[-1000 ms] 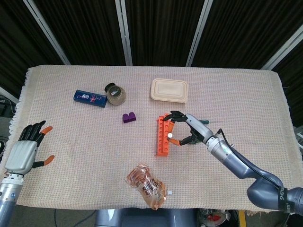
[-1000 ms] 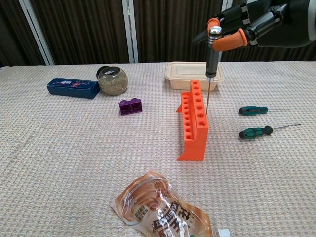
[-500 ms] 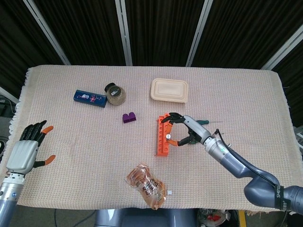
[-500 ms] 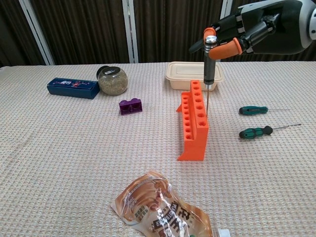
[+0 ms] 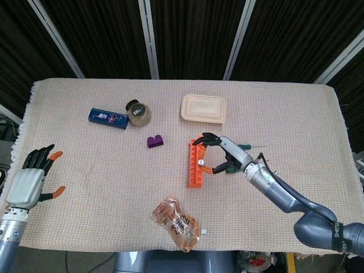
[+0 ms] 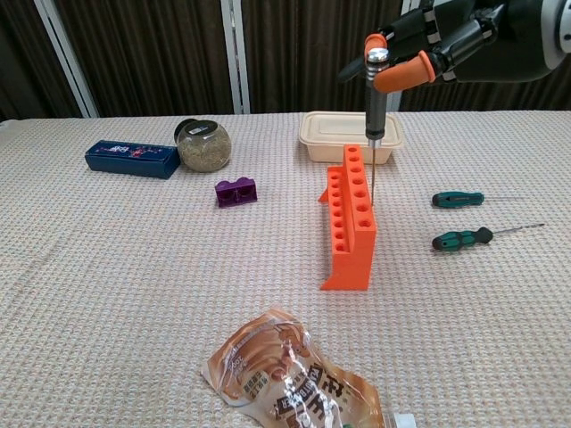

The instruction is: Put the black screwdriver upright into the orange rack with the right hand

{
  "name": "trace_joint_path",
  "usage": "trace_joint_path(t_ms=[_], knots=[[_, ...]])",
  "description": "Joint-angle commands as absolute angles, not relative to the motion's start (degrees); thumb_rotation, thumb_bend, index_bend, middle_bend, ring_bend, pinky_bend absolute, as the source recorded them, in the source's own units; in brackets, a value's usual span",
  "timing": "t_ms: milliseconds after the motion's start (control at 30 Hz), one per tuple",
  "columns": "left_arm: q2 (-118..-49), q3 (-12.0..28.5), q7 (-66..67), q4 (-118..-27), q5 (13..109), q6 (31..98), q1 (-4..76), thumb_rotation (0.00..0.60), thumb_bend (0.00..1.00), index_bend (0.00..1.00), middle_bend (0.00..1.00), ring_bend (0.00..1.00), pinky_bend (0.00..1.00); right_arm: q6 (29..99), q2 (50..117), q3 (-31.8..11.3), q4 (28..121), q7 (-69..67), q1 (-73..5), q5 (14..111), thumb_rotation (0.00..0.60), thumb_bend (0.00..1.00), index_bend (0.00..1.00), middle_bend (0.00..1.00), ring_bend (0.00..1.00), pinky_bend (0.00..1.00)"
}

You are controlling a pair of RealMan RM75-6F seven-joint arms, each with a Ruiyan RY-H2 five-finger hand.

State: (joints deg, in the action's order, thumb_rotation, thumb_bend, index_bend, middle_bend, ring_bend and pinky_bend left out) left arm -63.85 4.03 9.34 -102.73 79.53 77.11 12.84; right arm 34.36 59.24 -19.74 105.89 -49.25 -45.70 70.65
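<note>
The right hand [image 6: 451,40] pinches the black screwdriver [image 6: 376,107] by the top of its handle, holding it upright, its shaft hanging straight below the fingers just by the right edge of the orange rack [image 6: 351,217]. Two green-handled screwdrivers [image 6: 461,238] lie on the bench below that hand. The left hand [image 5: 31,182] rests with fingers spread, holding nothing.

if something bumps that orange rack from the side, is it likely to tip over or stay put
The orange rack looks tall and narrow, so a sideways bump could probably tip it. Its flared foot and the textured tablecloth may resist sliding. It looks like light plastic, so likely easy to shift.
</note>
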Motion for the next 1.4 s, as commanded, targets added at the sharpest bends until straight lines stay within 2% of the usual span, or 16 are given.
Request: trace_joint_path(t_ms=[33, 567, 1067, 1400], knots=[[-63.86, 4.02, 9.29, -102.84, 79.72, 77.28, 12.82, 0.600, 0.19, 0.14, 0.00, 0.00, 0.00, 34.24, 58.73, -20.17, 106.76, -48.70, -45.80, 70.18, 0.600, 0.29, 0.65, 0.23, 0.00, 0.00], [-64.16, 3.81, 9.36, -102.45, 79.17, 76.94, 12.72, 0.600, 0.19, 0.14, 0.00, 0.00, 0.00, 32.04, 61.18, -20.19, 105.39, -46.68, -47.55, 67.70, 0.600, 0.29, 0.65, 0.23, 0.00, 0.00], [-64.16, 4.08, 9.58, -103.01, 79.18, 77.15, 12.87, 0.600, 0.19, 0.14, 0.00, 0.00, 0.00, 32.04, 58.09, -21.77, 107.26, -45.93, -46.60, 66.99, 0.600, 0.29, 0.65, 0.23, 0.00, 0.00], [-64.23, 4.06, 10.23, -103.29, 79.01, 77.19, 12.88, 0.600, 0.19, 0.14, 0.00, 0.00, 0.00, 30.93, 59.39, -21.63, 105.83, -46.43, -46.57, 67.12, 0.600, 0.29, 0.65, 0.23, 0.00, 0.00]])
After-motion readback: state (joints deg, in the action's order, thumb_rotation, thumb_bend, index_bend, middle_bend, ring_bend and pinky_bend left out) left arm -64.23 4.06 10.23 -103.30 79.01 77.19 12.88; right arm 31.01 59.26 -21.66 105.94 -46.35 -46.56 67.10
